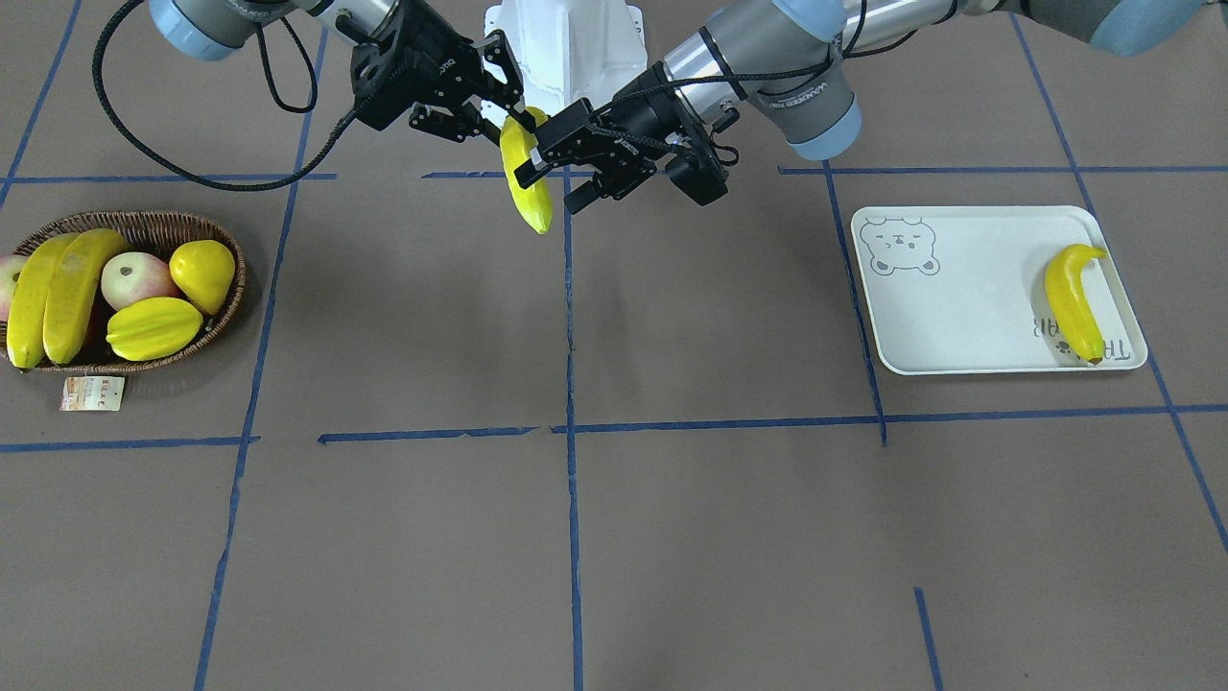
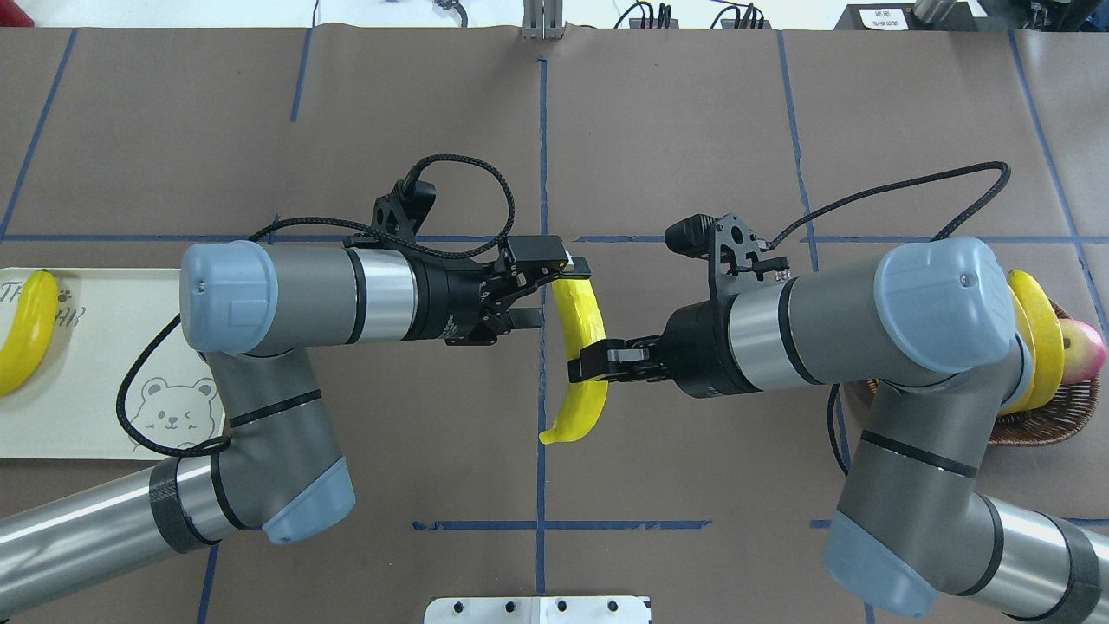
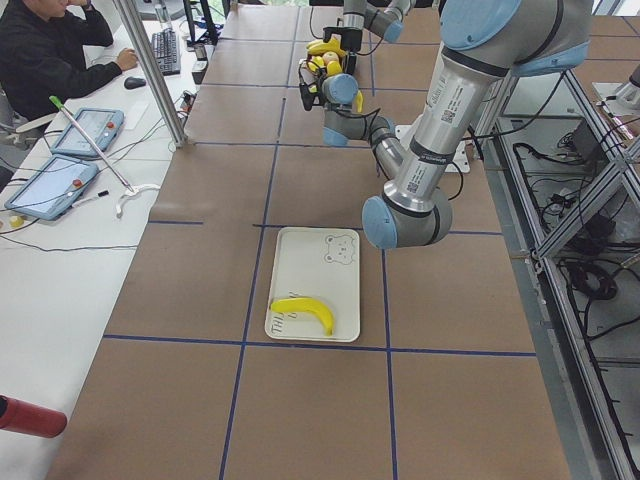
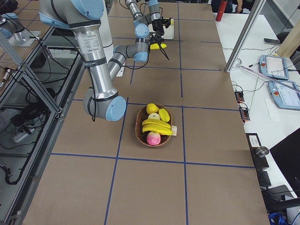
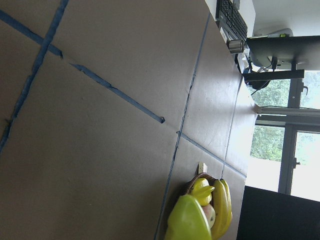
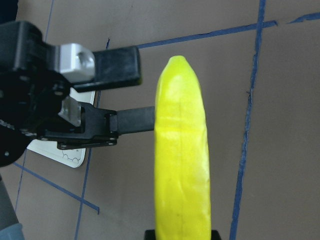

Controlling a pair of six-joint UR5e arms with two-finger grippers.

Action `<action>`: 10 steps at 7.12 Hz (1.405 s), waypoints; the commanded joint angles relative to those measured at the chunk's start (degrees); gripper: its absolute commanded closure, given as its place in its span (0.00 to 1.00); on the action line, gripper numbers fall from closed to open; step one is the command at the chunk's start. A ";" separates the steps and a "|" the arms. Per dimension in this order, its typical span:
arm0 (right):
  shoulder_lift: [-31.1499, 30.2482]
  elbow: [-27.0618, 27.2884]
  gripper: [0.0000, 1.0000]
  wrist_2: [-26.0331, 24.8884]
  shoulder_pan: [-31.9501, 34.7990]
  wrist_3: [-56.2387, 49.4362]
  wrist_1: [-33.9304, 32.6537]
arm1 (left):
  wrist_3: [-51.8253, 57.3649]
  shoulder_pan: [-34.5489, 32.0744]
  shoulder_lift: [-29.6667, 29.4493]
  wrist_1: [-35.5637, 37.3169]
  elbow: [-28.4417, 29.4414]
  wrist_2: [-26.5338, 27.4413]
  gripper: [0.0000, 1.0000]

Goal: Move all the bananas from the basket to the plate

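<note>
A bright-yellow banana (image 2: 580,347) hangs in the air over the table's middle, also seen as the banana (image 1: 526,178). My right gripper (image 2: 591,364) is shut on its middle. My left gripper (image 2: 550,290) is open, its fingers spread beside the banana's far end, as the right wrist view shows. One banana (image 1: 1070,302) lies on the white plate (image 1: 959,317) with the bear drawing. Two bananas (image 1: 48,297) lie side by side in the wicker basket (image 1: 144,223). In the left wrist view only the held banana's tip (image 5: 187,222) shows, with the basket behind it.
The basket also holds a starfruit (image 1: 153,328), a yellow pear-shaped fruit (image 1: 203,274) and an apple (image 1: 134,278); a paper tag (image 1: 93,393) lies before it. Blue tape lines cross the brown table. A person (image 3: 50,50) sits at a side desk.
</note>
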 commanded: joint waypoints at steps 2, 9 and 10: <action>-0.02 0.05 0.99 -0.04 -0.12 0.01 0.03 | 0.00 1.73 -0.71 0.00 -0.08 0.00 0.03; -0.10 0.84 0.00 -0.21 0.14 0.01 -0.32 | 0.61 1.73 0.26 0.00 0.19 0.00 0.99; -0.19 0.84 0.00 -0.13 0.14 0.01 -0.32 | 0.61 1.73 0.26 0.09 0.28 0.00 0.99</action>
